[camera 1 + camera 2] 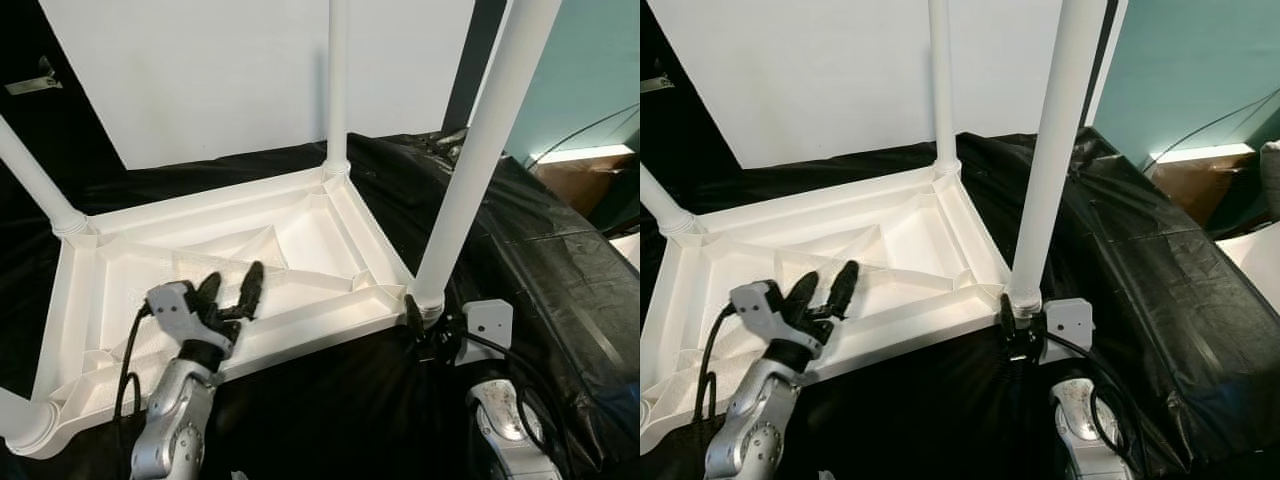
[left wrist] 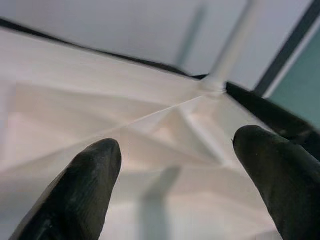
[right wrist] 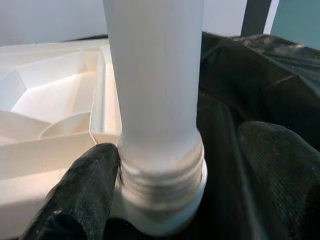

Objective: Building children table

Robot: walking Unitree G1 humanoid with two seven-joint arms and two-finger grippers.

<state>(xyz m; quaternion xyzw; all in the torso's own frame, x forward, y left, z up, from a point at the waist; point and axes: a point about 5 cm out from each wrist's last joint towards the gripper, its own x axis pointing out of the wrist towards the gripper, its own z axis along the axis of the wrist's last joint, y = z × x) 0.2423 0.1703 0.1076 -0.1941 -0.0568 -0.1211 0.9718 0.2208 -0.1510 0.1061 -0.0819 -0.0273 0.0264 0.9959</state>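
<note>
The white plastic tabletop (image 1: 230,270) lies upside down on a surface covered with black sheeting (image 1: 540,250), ribbed underside up. Four legs stand in its corner sockets, long axes near vertical.

The right end effector (image 3: 167,165) is at the near right corner of the tabletop, directly in front of the near right leg (image 1: 480,150). Its fingers straddle the threaded base of that leg where it enters the socket: one finger (image 3: 82,185) touches the collar; the other stands slightly clear on the sheeting side. The opening is a little wider than the leg, and the grip is not closed. The right arm is therefore the nearer one for seating or turning this leg, judged from its position.

The left end effector (image 1: 232,292) hovers over the near edge of the tabletop, fingers spread and empty, pointing toward the far right leg (image 1: 337,90).

A white panel (image 1: 230,70) stands behind the tabletop; a teal wall (image 1: 590,70) lies to the right.
</note>
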